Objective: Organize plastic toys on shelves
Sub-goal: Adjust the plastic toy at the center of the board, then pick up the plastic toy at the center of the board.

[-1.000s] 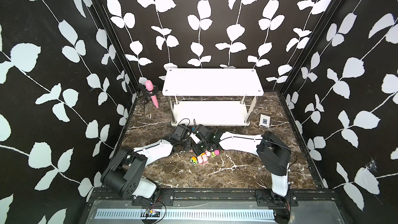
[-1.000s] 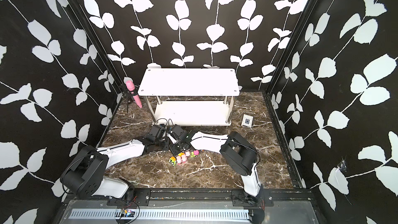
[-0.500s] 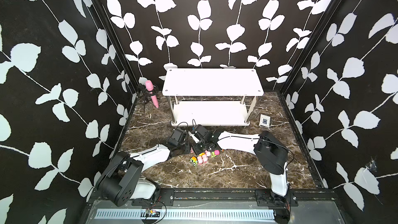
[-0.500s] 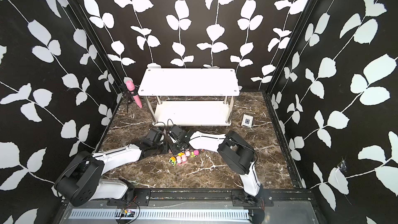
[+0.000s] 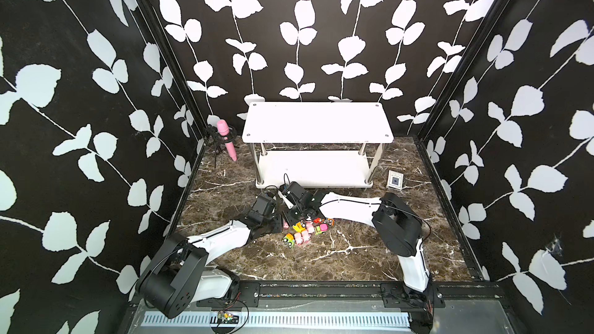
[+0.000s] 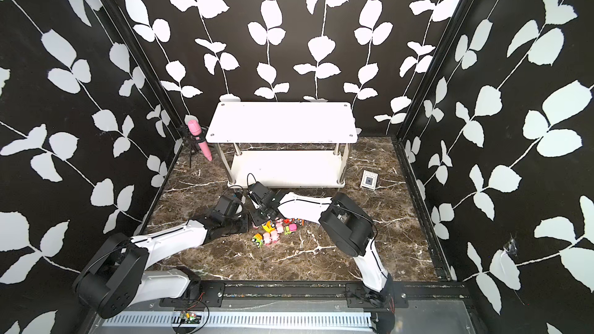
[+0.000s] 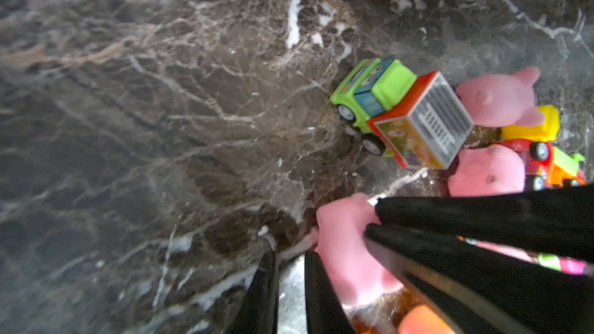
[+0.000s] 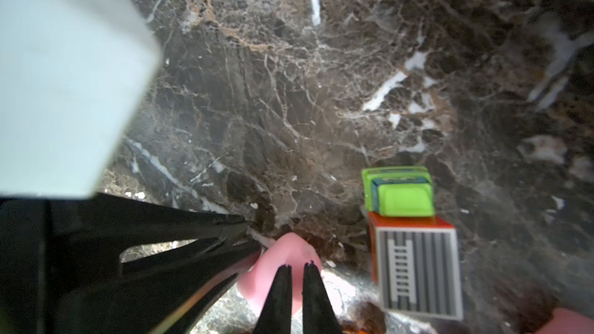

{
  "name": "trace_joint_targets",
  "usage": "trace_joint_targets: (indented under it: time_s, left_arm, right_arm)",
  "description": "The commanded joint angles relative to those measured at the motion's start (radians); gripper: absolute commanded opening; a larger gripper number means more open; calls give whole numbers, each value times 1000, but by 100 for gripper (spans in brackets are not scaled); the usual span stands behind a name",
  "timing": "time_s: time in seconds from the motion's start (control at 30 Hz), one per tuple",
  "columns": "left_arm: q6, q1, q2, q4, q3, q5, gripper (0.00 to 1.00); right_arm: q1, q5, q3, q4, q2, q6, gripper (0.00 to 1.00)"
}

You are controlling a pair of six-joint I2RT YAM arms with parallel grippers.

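Pig (image 7: 344,252) lies on the floor at the tips of both my grippers. My left gripper (image 7: 291,255) is beside it, all but closed and empty. My right gripper (image 8: 295,271) is nearly closed on its back, grip uncertain. Its long axis runs along my left fingers. One two-tier shelves (image 5: 318,123) stands beyond the toy pile (image 5: 305,231). At least four pigs show; the vehicles are uncountable.

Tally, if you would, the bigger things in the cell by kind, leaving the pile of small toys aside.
Rack: 1
Microphone: 1
Card box: 1
Arms: 2 (left arm, right arm)
Total: 5
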Motion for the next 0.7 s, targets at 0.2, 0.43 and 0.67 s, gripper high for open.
trace_joint_targets:
  time_s: [0.2, 0.43, 0.67]
  left_arm:
    - [16, 0, -155, -106, 13, -54, 34]
    - [17, 0, -109, 21, -14, 79, 37]
    - [5, 0, -23, 83, -15, 78, 33]
  right_arm:
    - [-18, -53, -53, 59, -56, 2, 15]
    - [-18, -34, -61, 52, -38, 15, 15]
    - [-19, -51, -62, 61, -25, 25, 13]
